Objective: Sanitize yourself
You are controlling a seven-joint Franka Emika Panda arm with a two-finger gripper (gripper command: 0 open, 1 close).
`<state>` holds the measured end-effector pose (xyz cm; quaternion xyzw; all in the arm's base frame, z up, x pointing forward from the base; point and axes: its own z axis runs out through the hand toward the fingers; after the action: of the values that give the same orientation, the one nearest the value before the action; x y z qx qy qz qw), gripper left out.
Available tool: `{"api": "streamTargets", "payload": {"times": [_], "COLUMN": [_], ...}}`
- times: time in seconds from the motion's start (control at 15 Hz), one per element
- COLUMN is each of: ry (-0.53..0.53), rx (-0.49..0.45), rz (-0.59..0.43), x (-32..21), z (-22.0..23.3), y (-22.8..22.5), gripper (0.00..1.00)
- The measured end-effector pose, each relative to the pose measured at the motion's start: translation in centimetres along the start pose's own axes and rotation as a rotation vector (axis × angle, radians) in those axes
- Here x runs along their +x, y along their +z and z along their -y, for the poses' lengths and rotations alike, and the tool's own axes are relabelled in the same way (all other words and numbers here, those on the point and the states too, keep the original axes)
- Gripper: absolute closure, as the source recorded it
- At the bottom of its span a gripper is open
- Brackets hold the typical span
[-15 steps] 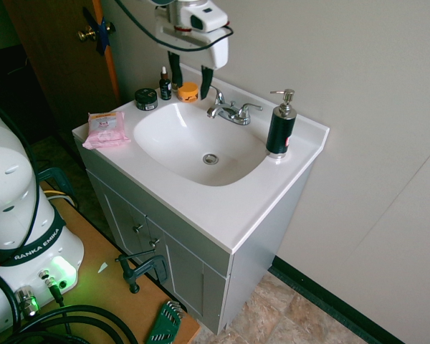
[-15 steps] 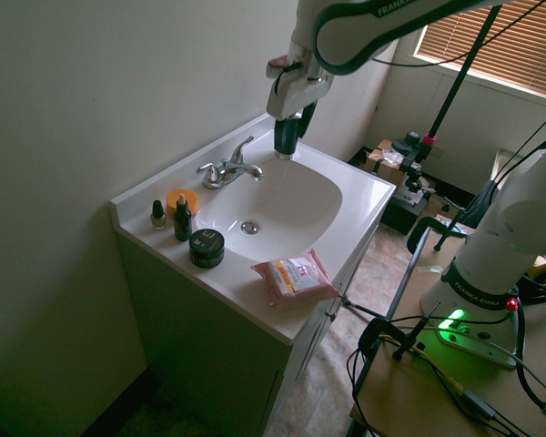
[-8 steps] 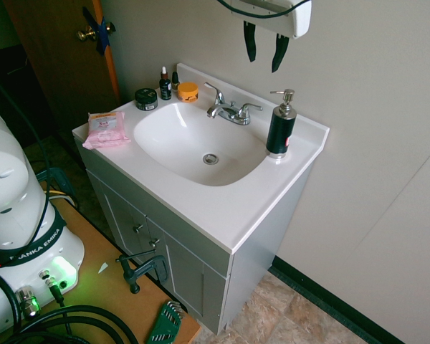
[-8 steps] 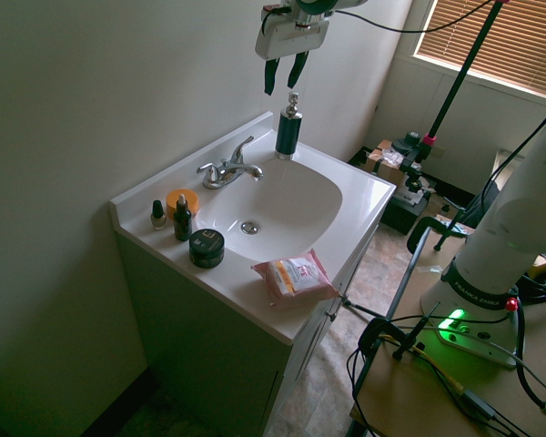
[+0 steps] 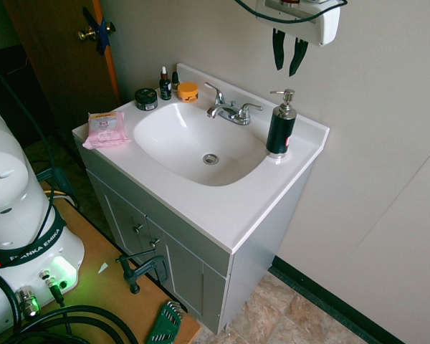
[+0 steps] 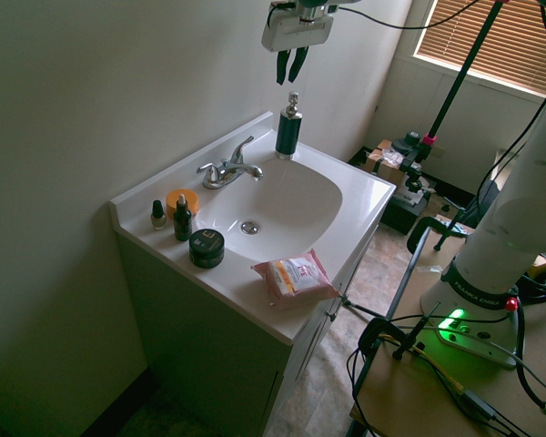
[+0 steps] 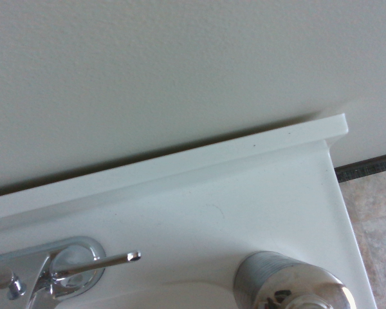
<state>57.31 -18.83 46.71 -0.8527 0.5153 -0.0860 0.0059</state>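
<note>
My white arm, the "yourself" of the task, shows its base point(image 5: 18, 208) at the left and its boxy gripper head at the top. My gripper point(image 5: 287, 70) hangs in the air close to the wall, a hand's width above the pump of a black soap dispenser point(image 5: 280, 129) with a chrome top. In the second exterior view my gripper point(image 6: 289, 80) is likewise just above the dispenser point(image 6: 288, 133). The dark fingers stand a narrow gap apart with nothing between them. The dispenser's chrome pump point(image 7: 289, 288) shows in the wrist view.
A white sink point(image 5: 272, 193) with a chrome faucet point(image 5: 229, 111) fills the vanity top. Behind the basin stand small bottles point(image 5: 165, 84), an orange jar point(image 5: 188, 91) and a black jar point(image 5: 146, 99). A pink wipes pack point(image 5: 105, 129) lies on the near corner.
My gripper has risen from beside the faucet and moved along the wall to above the soap dispenser. Its fingers have drawn closer together.
</note>
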Motion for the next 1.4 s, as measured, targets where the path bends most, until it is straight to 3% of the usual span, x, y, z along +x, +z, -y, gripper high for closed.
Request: {"api": "streamTargets", "payload": {"times": [0.8, 1.4], "ry": [0.036, 0.043], "rx": [-0.018, 0.002], "rz": [0.023, -0.001], "x": [-0.3, 0.9], "z": [-4.1, -3.3], "y": [2.6, 1.8], "gripper": [1.0, 1.0]}}
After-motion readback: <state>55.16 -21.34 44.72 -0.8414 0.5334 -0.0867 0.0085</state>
